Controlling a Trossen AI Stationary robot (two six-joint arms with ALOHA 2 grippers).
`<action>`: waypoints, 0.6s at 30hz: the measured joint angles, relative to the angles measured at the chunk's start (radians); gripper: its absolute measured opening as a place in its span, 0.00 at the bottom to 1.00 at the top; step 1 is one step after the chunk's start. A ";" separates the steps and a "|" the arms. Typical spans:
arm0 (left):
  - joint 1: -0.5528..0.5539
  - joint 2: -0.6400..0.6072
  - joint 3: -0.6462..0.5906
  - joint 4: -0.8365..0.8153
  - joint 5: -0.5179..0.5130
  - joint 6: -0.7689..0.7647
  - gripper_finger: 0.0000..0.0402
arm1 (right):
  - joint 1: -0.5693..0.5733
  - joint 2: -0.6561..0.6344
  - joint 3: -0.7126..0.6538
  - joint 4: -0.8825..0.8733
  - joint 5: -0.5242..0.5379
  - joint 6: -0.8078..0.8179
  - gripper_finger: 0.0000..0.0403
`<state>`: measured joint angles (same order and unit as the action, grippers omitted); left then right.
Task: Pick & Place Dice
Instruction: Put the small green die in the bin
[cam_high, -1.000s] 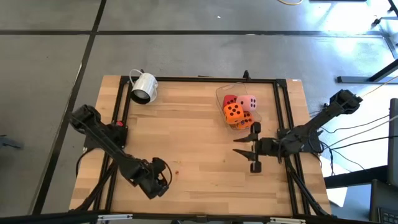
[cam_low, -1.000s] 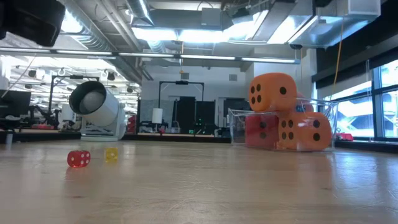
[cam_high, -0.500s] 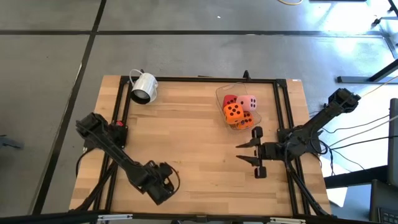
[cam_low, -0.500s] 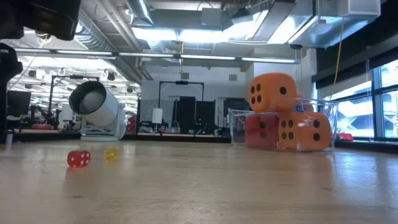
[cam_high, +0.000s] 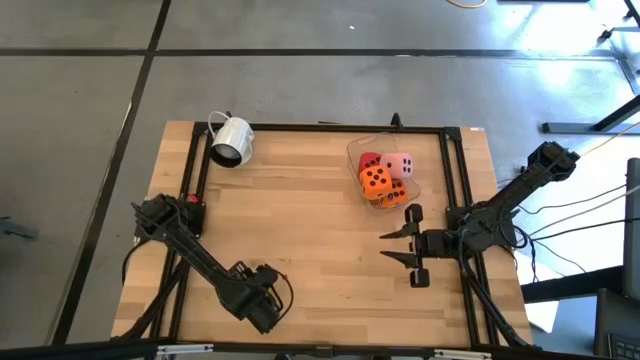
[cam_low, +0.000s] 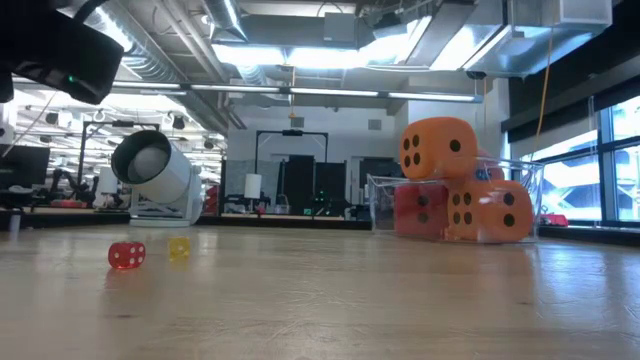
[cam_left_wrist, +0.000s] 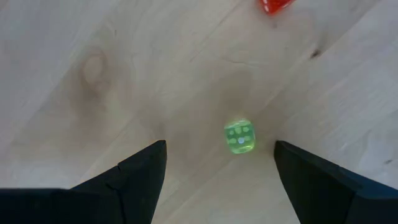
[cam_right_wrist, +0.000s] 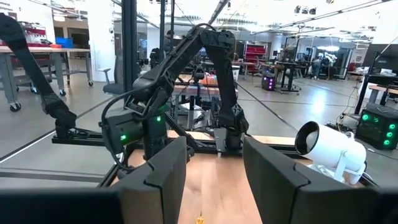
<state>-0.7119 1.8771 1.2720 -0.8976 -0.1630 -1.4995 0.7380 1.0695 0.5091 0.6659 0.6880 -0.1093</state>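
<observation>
The dice sit piled in a clear tub (cam_high: 356, 150) at the far right: red (cam_high: 369, 160), pink (cam_high: 399, 166) and two orange (cam_high: 376, 181) (cam_high: 392, 197). In the low view one orange die (cam_low: 438, 148) tops the pile. My left gripper (cam_left_wrist: 220, 146) points down near the table's front edge, open. A tiny green cube with pale pips (cam_left_wrist: 239, 136) lies on the wood below, between its fingers and untouched. My right gripper (cam_high: 392, 246) hangs level at the right, open and holding nothing.
A white lamp stands at the far left corner. A tiny red cube (cam_low: 126, 255) and a tiny yellow one (cam_low: 179, 248) lie on the bare wood near the left gripper. Black rails (cam_high: 197, 170) run along the table's sides.
My left gripper has sunk, tipping until it points straight down. Its fingers have stayed open. The dice and the lamp have kept their places.
</observation>
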 joint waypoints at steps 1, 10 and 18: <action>0.004 0.000 0.000 0.000 0.004 0.000 0.73 | 0.000 0.000 0.000 0.000 0.000 0.000 0.40; 0.035 0.000 0.000 0.004 0.013 0.024 0.73 | 0.000 0.000 0.000 0.000 0.000 0.023 0.40; 0.046 0.000 0.000 0.005 0.029 0.045 0.73 | 0.000 0.000 0.000 0.000 -0.042 0.023 0.40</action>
<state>-0.6659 1.8774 1.2716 -0.8928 -0.1339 -1.4544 0.7380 1.0695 0.5091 0.6662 0.6457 -0.0868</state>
